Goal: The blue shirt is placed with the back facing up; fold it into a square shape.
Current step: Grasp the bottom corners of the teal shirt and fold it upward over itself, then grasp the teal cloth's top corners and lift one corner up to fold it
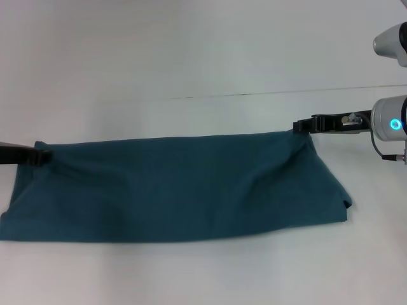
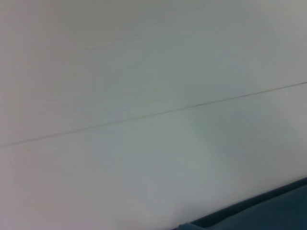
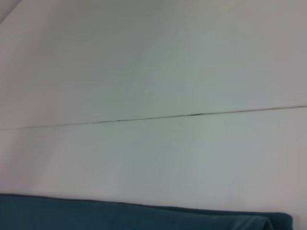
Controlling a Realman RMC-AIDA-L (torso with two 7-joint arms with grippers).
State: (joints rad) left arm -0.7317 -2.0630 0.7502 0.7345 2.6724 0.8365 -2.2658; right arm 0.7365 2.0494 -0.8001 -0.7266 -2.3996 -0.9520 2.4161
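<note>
With the blue shirt (image 1: pixel 172 190) lying as a long band on the white tabletop (image 1: pixel 191 57), the left gripper (image 1: pixel 39 155) and right gripper (image 1: pixel 304 126) are each opening at a far corner, letting go, apparently finishing the fold.

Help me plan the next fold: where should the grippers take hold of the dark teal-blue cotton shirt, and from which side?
The dark teal-blue cotton shirt lies as a long band. Grip its two far corners, coming in from each end, where the left gripper and right gripper already sit.
</note>
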